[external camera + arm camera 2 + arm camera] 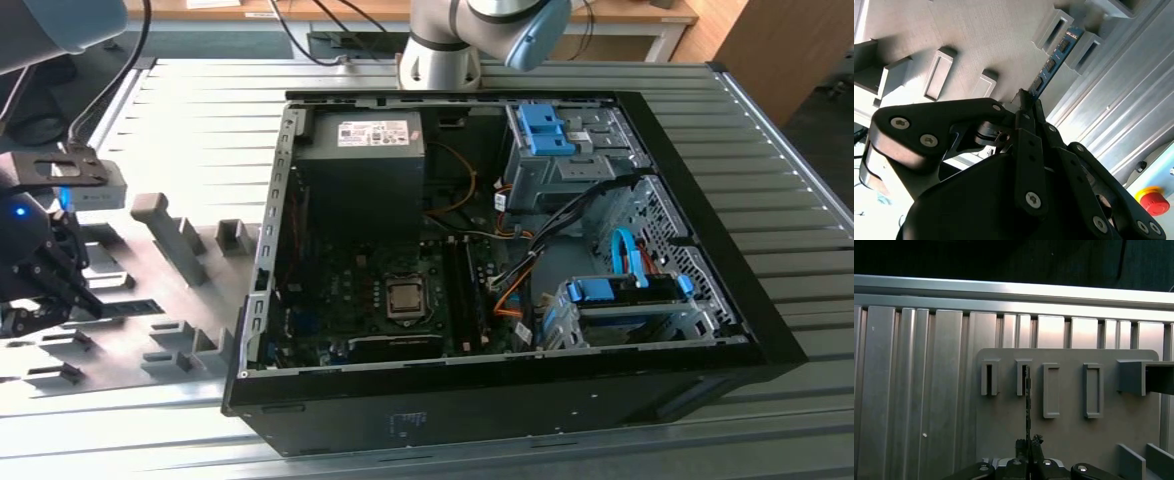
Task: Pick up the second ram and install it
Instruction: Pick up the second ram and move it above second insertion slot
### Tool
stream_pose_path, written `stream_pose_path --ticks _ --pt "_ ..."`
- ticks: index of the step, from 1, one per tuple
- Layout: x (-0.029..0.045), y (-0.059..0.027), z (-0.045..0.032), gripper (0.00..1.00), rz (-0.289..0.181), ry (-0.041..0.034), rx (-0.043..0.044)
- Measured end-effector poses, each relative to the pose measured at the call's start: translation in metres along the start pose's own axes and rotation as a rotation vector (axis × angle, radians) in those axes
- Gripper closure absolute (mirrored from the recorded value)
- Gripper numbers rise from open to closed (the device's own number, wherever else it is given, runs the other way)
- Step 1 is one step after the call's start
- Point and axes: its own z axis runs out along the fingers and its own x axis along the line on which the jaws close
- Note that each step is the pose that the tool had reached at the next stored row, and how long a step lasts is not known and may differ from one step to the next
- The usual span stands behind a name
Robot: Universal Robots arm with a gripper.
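Observation:
The second ram (1054, 60) is a slim dark stick held on edge above the grey holder plate (1069, 435). Its far end hangs free above the holder blocks (1081, 47). In the first wrist view the ram (1027, 400) shows edge-on, running from above a slotted block down into my gripper (1029, 444). My gripper (1026, 97) is shut on the stick's near end, with the fingers pressed against both faces. In the exterior view my gripper (60, 290) hangs over the plate at the far left, and the ram (127, 306) shows as a dark strip beside it.
The open PC case (754, 300) lies in the middle of the ribbed metal table (200, 110). Its motherboard holds a silver processor (403, 297), with memory slots (461, 290) next to it. Tall grey holder blocks (174, 240) stand between my gripper and the case. A red stop button (1154, 202) sits on the table's edge.

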Motion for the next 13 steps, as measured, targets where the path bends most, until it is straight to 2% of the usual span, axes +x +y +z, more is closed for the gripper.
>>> stream_pose_path --ticks 13 --pt "-0.0002 0.0 -0.0113 0.86 0.0 0.0001 -0.0001"
